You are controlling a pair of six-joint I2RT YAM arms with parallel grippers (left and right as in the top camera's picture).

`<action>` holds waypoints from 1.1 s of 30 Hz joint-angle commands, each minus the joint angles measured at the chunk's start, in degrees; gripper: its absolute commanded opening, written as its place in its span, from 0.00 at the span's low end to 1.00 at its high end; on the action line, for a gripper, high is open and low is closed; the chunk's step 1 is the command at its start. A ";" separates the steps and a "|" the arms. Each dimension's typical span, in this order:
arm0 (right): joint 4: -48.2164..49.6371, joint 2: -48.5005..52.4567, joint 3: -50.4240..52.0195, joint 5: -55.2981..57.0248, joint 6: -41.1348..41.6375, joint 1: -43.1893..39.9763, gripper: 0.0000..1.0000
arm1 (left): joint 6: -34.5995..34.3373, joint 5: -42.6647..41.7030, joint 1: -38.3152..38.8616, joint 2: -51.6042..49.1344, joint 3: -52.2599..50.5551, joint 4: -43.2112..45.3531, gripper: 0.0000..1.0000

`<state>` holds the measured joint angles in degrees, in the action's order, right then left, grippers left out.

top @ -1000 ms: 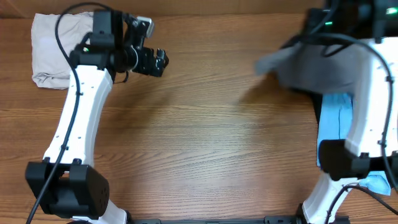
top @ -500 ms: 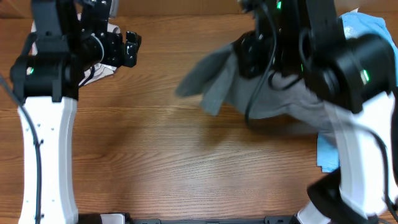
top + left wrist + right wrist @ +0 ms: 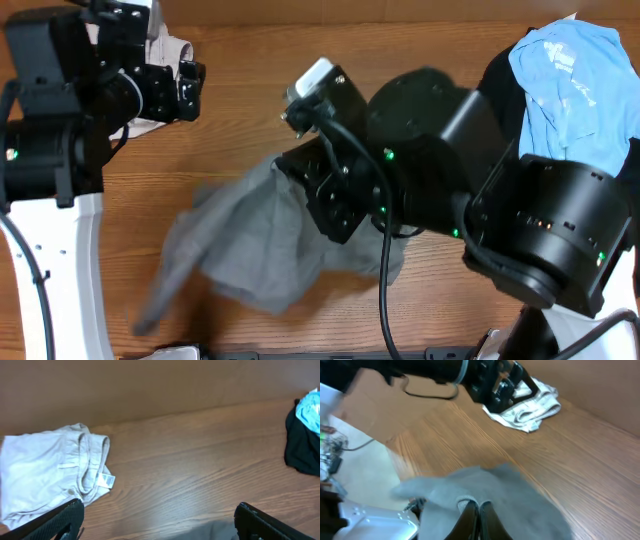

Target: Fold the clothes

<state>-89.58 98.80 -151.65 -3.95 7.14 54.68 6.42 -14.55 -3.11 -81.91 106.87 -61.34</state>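
Your desk [image 3: 250, 130] is a brown wood-grain top, bare across its far-centre stretch. A plain brown panel [image 3: 150, 385] stands along its far edge. In the right wrist view, beyond an edge of the desk, you see a pale, blurred area with a few thin cables [image 3: 332, 455].

Your right gripper [image 3: 475, 510] has its fingers pressed together on a fold of the grey shorts [image 3: 260, 240]. The shorts spread over the desk's middle toward the near edge, left of centre, and their outline is smeared in the overhead view.

Your left gripper [image 3: 160, 515] stands spread wide with nothing between its fingers. It hovers near the far left corner, just beside the beige shorts [image 3: 45, 475]. Those lie crumpled in that corner, with a white label [image 3: 106, 480] showing at the waistband.

At the far right corner the light-blue T-shirt [image 3: 570, 80] lies bunched on top of the black garment [image 3: 300, 450], well apart from the beige shorts.
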 commanded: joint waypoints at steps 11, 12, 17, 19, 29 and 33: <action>0.63 5.05 7.26 18.08 3.98 -15.61 0.04 | -0.02 -0.28 -0.11 1.11 0.96 -0.81 0.98; 1.79 5.73 8.39 17.77 3.63 -17.00 0.04 | 0.09 -0.28 0.00 0.85 0.96 -1.11 0.98; 9.09 8.92 14.43 12.70 1.79 -24.79 0.04 | 0.31 -0.31 0.31 -2.23 0.87 -3.19 0.97; 12.57 10.16 16.85 9.55 1.38 -28.22 0.04 | 0.48 -0.37 0.68 -4.22 0.87 -3.93 0.95; 30.95 20.52 26.93 -1.95 -3.87 -41.90 0.08 | 6.19 -0.48 6.80 -14.25 0.85 -3.32 0.92; 33.35 24.48 27.36 -3.87 -4.20 -44.41 0.75 | 10.58 -0.46 11.13 -16.33 0.85 -2.69 0.96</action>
<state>-56.95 120.64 -125.19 -4.62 4.36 11.86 11.11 -14.48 4.36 -96.77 106.94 -64.53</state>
